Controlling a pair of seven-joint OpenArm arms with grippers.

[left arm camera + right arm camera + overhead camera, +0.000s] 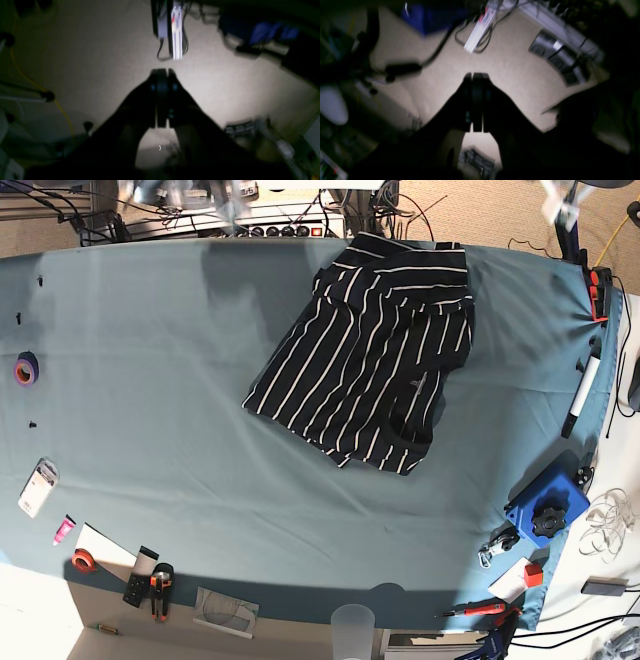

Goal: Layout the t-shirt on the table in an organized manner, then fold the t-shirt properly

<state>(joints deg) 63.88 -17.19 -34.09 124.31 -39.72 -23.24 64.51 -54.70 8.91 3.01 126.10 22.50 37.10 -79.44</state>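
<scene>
The t-shirt (370, 350) lies crumpled on the table (150, 380), neither pincer near.

Both hands, left (162, 72) and right (476, 75), are black, with flat paired fingers.

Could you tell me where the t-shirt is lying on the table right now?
In the base view the t-shirt lies crumpled on the teal table, toward the far edge and right of centre, well left of the black-and-white marker.
</scene>
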